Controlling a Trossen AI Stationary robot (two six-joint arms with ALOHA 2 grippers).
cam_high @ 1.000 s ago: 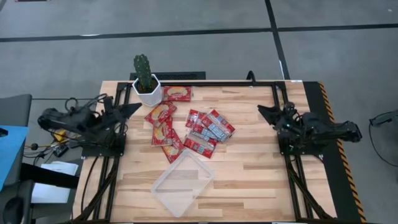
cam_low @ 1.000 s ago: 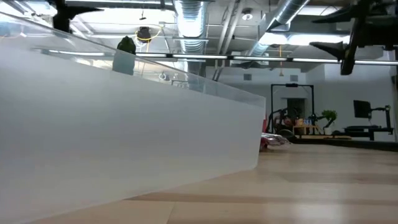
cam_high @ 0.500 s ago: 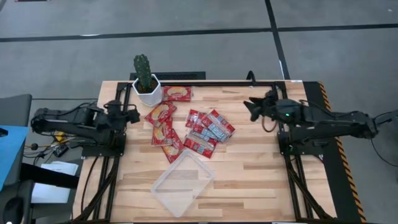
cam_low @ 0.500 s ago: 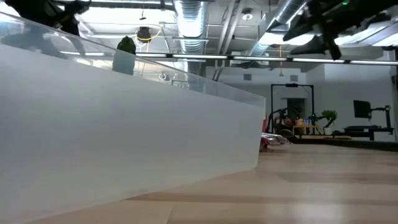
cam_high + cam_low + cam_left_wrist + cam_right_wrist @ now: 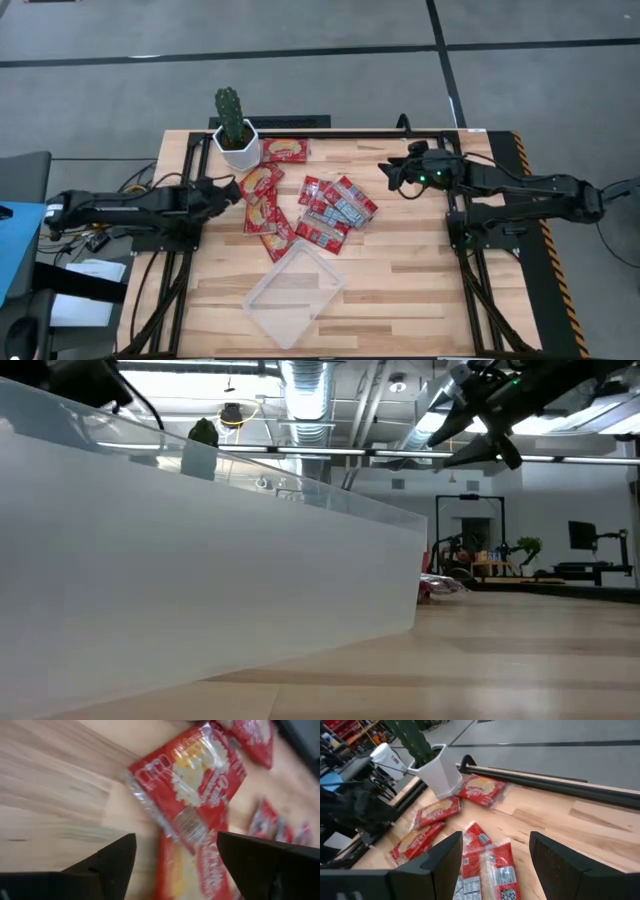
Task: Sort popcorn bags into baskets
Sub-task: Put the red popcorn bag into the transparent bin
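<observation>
The popcorn bags [image 5: 300, 205] lie scattered mid-counter, some overlapping, with one more bag [image 5: 285, 150] beside the cactus pot [image 5: 238, 146] at about 11 o'clock of the pile. The clear basket [image 5: 292, 291] sits at 6 o'clock of them and holds nothing.

The likely trouble is the overlap: closing on a stacked edge could lift two packets or drag neighbours askew. The flat film may also slip from the tips.

The left tool [image 5: 175, 865] hovers at 9 o'clock of the pile, fingers spread wide and holding nothing, just short of the nearest tan-faced bag [image 5: 192, 785]. The right tool [image 5: 492, 865] hangs at 3 o'clock, also wide open and unladen, farther from the bags.
</observation>
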